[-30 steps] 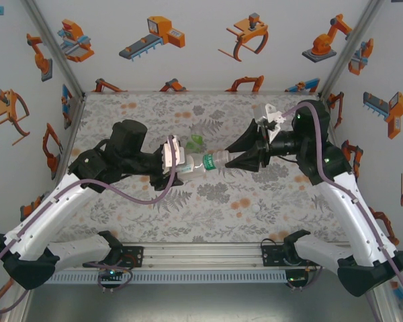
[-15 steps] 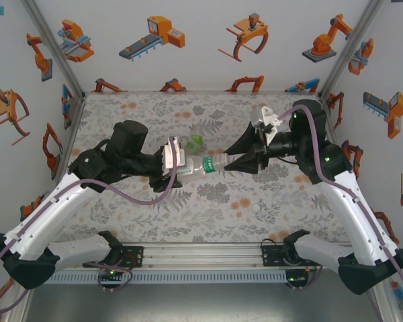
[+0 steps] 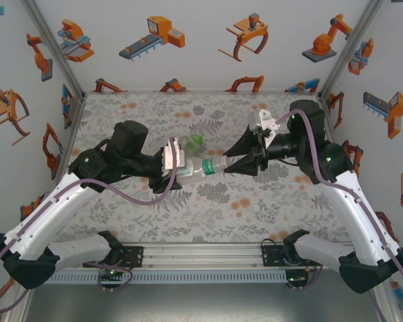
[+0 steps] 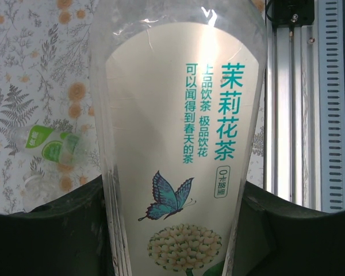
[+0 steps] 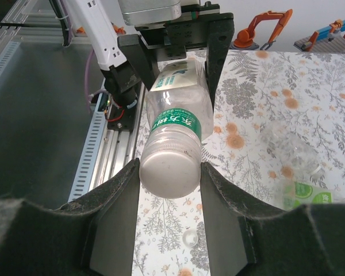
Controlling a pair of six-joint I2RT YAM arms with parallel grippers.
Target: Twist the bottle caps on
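Note:
A clear bottle with a green label band point(image 3: 206, 166) hangs tilted above the table between both arms. My left gripper point(image 3: 181, 168) is shut on its body, and the butterfly label point(image 4: 178, 144) sits between the dark jaws. My right gripper point(image 5: 170, 170) is shut on the white bottle cap point(image 5: 167, 178) at the bottle's neck end, with both jaws pressing the cap's sides. In the top view the right gripper point(image 3: 228, 165) meets the bottle's right end. A small pale round cap point(image 5: 191, 237) lies on the table below.
A green-tinted bottle point(image 3: 196, 141) lies just behind the held one. Another clear bottle with a green label point(image 5: 302, 178) lies on the floral cloth; it is also in the left wrist view point(image 4: 49, 146). A metal rail point(image 3: 201, 258) runs along the near edge, and walls enclose the table.
My right gripper has rolled about the bottle's axis while staying on the cap. The left arm and the bottle have stayed where they were.

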